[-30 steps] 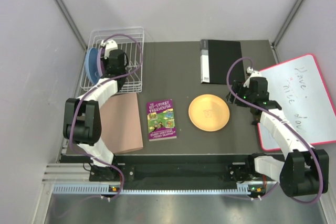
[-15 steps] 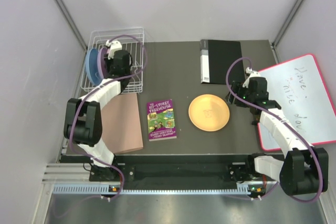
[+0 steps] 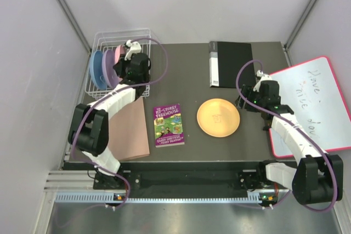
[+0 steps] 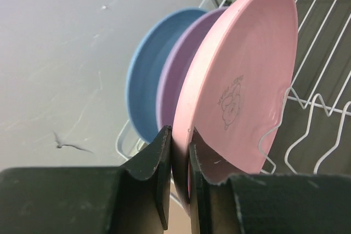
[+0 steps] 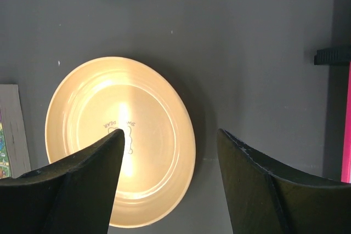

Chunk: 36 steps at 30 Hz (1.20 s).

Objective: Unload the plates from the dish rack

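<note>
Left gripper [image 4: 180,135]: pinching pink plate [image 4: 241,80] rim, dish rack [image 3: 142,36], table's ten o'clock.
Right gripper [image 5: 170,132]: fingers spread above yellow-orange plate [image 5: 82,108].

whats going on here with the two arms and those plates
The left gripper is pinching the rim of the round pink plastic plate at the white wire dish rack. The purple plate and the light blue plate stand just left of it. The round yellow-orange plate lies flat on the dark table, with the right gripper open over it, holding nothing.
</note>
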Available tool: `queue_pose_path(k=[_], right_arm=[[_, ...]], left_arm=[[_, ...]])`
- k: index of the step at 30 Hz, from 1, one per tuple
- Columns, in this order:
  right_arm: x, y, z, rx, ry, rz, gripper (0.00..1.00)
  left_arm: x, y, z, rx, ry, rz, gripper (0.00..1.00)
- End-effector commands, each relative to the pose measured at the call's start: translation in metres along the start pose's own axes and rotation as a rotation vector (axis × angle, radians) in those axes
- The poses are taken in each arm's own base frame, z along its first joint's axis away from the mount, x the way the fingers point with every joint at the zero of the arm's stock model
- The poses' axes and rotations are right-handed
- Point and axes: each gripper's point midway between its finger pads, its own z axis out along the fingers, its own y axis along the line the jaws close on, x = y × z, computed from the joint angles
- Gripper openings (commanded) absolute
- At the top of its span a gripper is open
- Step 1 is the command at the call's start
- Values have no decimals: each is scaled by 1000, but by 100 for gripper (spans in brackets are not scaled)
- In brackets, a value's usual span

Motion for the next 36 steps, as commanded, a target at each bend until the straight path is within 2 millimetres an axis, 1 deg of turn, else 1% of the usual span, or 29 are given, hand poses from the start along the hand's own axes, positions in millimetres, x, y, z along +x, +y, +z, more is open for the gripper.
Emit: queue_pose_path(k=[1,3,4,5,7,8,9,10,11,12,13,14,15,16,17,18,19,21,22,23,24,25,26,28,29,31,32,34,36], right_arm=[[-18,6,-10,-28,-73,-8,68],[-18,6,-12,-31,-74,-7,68],[-19,7,-13,-35,-81,-6,68],[-19,8,-15,-37,-82,-3,69],[-21,10,-18,-46,-91,-2,69],[-21,11,-20,-51,-91,-3,69],[-23,15,-24,-69,-103,-6,69],[-26,18,-26,-81,-111,-10,70],[-26,19,-28,-91,-114,-9,70],[-30,26,-33,-120,-128,-11,71],[-32,30,-36,-139,-136,-13,71],[-33,34,-39,-160,-142,-12,72],[-37,43,-44,-205,-155,-17,72],[-39,48,-47,-233,-162,-18,72],[-41,54,-50,-262,-170,-17,72],[-45,64,-55,-317,-185,-23,73],[-46,69,-57,-349,-188,-23,73],[-45,82,-61,-422,-176,-11,73],[-51,89,-63,-459,-198,-15,73],[-52,93,-66,-483,-198,-1,73],[-51,97,-66,-507,-196,2,73],[-55,101,-68,-525,-211,7,73],[-56,103,-69,-537,-217,5,73],[-57,106,-69,-553,-222,12,76],[-58,107,-68,-557,-223,11,76],[-52,106,-66,-563,-205,20,77],[-57,108,-67,-572,-228,14,77],[-53,106,-62,-564,-215,18,77],[-49,103,-55,-548,-196,25,77]], left_arm=[[-75,42,-27,-59,-137,-210,0],[-85,51,-36,-63,-151,-215,0],[-88,53,-40,-67,-158,-216,0],[-90,60,-44,-82,-159,-224,0],[-95,63,-53,-75,-167,-218,0],[-100,68,-59,-65,-175,-234,0],[-104,61,-68,-24,-186,-260,0],[-99,55,-73,16,-169,-221,0],[-106,57,-82,66,-173,-245,0],[-113,35,-96,193,-186,-334,0],[-104,23,-103,279,-153,-308,0],[-105,18,-114,371,-142,-347,0],[-110,-11,-134,577,-124,-433,0],[-109,-22,-147,679,-114,-464,0],[-104,-32,-162,783,-105,-500,0],[-105,-42,-174,867,-75,-595,0],[-103,-56,-195,1001,-58,-616,0],[-96,-73,-212,1108,-10,-691,0],[-92,-82,-224,1176,18,-683,0],[-83,-94,-234,1207,52,-665,0],[-80,-100,-240,1230,65,-660,0],[-73,-108,-244,1236,83,-637,0],[-68,-114,-252,1240,89,-620,0],[-65,-121,-261,1260,97,-615,0],[-59,-128,-269,1280,110,-605,0],[-56,-136,-278,1305,123,-607,0],[-56,-139,-285,1320,125,-603,0],[-55,-145,-292,1331,126,-603,0],[-54,-150,-304,1350,124,-588,0]])
